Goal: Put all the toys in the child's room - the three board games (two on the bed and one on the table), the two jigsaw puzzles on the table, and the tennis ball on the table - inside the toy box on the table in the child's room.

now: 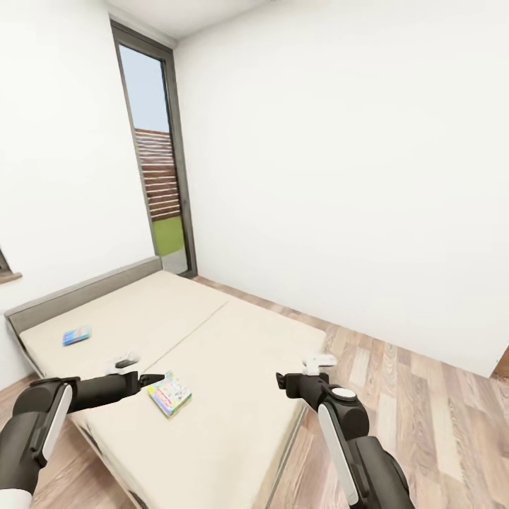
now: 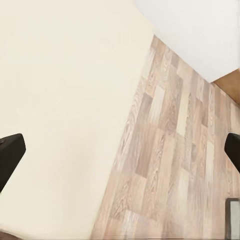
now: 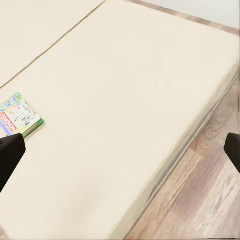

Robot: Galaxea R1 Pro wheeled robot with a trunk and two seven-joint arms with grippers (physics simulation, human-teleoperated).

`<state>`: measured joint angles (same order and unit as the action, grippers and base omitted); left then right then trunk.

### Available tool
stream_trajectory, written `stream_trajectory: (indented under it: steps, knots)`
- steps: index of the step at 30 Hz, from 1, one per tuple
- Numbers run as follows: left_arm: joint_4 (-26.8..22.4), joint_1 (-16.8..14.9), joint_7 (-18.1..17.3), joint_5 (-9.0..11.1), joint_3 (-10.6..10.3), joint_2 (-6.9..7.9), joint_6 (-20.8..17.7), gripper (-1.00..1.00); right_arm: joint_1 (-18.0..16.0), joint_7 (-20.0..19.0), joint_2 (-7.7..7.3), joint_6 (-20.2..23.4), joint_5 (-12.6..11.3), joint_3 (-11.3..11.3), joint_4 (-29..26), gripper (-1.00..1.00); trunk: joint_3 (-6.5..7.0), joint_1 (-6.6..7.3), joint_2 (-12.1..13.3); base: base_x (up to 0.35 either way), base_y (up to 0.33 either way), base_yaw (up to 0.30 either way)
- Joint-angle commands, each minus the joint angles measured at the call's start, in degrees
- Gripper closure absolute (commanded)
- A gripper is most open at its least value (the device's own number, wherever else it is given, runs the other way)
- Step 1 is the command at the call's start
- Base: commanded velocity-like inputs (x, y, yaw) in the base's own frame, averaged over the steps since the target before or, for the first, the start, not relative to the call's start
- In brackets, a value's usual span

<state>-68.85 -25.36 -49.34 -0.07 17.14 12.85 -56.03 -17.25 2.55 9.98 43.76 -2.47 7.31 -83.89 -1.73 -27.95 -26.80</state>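
Beige bed (image 1: 233,367); wood floor (image 1: 424,396) beside.

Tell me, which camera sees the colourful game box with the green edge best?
The head view: the whole green-edged game box lies flat on the bed, beside the left arm. The right wrist view catches it at the picture's edge. The left wrist view looks at mattress and floor.

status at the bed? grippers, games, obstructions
Left gripper open, empty; right gripper open, empty. Pastel board game and blue board game lie on the bed, untouched. Nothing blocking either.
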Motion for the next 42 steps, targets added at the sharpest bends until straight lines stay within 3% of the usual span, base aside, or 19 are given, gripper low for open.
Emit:
stream_trajectory:
  steps: [1, 42]
  knots:
    - [-0.01, -0.04, -0.25, -0.02, 0.08, 0.01, -0.4, -1.0, -0.07, 0.27, 0.02, 0.27, -0.26, 0.03, -0.05, -1.0, -0.11, -0.03, -0.13, -0.051, 0.269, -0.274]
    - [-0.01, -0.04, -0.31, 0.09, 0.08, 0.65, -0.44, -1.0, -0.07, 0.27, 0.02, 0.19, -0.26, -0.02, 0.0, -1.0, 0.89, -0.03, -0.13, 0.007, 0.283, -0.276]
